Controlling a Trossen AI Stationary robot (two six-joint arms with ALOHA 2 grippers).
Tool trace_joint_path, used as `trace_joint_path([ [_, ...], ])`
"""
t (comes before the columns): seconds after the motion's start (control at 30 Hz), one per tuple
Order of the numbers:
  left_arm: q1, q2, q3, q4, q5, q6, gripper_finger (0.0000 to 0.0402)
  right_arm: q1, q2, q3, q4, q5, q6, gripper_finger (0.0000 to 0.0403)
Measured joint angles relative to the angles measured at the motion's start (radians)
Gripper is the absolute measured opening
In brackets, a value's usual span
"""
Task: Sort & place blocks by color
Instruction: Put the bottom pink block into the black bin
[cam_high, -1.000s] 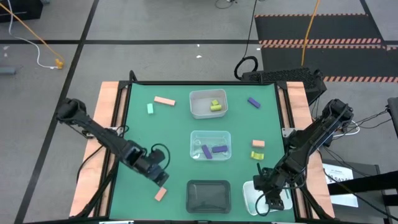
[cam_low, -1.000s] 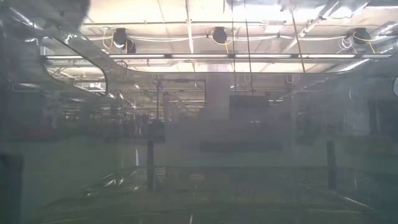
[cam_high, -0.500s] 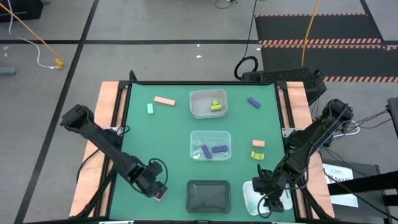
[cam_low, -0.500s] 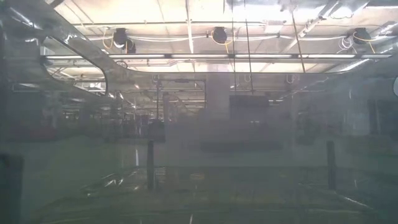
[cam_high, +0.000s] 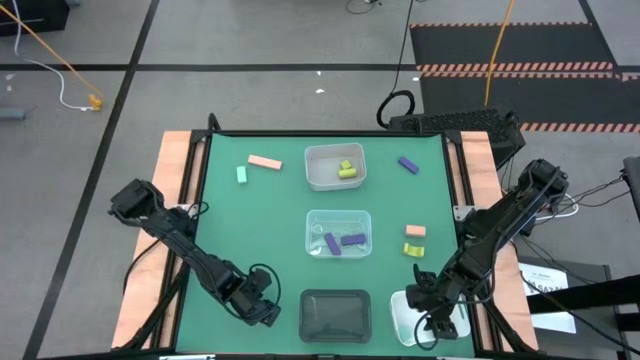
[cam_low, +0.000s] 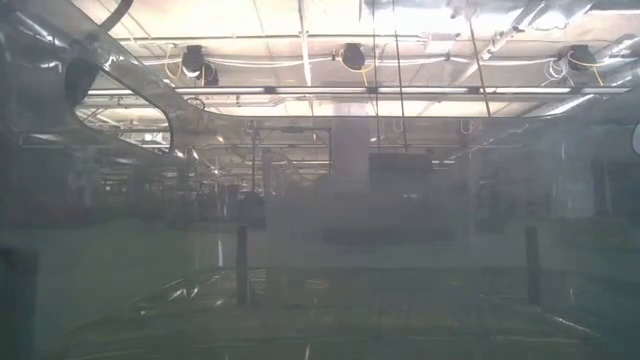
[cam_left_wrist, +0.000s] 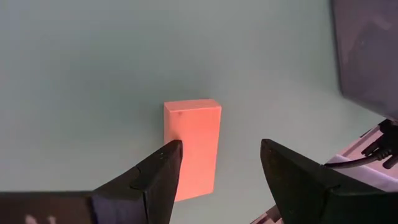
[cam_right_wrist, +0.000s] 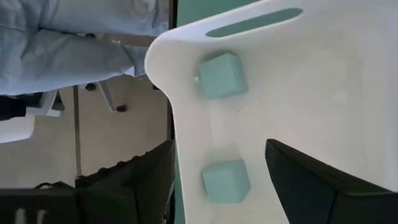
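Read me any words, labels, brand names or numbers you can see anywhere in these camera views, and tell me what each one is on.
No readable text: the blocks, such as the salmon block, and the white tray are unmarked.
Paper sheet beside the table: print too small to read.

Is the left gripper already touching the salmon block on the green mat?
Cannot tell. In the left wrist view, the open left gripper straddles the salmon block; one finger overlaps its edge, but neither contact nor gap shows plainly.

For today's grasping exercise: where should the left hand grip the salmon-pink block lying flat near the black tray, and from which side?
Grip the salmon-pink block across its two long sides, coming straight down from above. It lies flat on the mat with free space all round, and the left hand, fingers open, already sits over it.
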Motion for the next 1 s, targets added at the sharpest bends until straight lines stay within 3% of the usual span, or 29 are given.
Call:
trace_joint_path([
  [0.4, -0.005, -0.107, -0.007, -0.015, -0.064, -0.038, 0.0225, 0.000, 0.000, -0.071, 0.113, -0.006, 0.059, 0.0242],
  [0.73, -0.022, -0.069, -0.007, -0.043, -0.061, -0.023, 0.0225, 0.000, 0.000, -0.076, 0.112, -0.005, 0.016, 0.0242],
  [1.0, -0.026, 0.008, -0.006, 0.037, -0.055, 0.111, 0.0225, 0.000, 0.000, -0.076, 0.112, -0.004, -0.004, 0.0242],
])
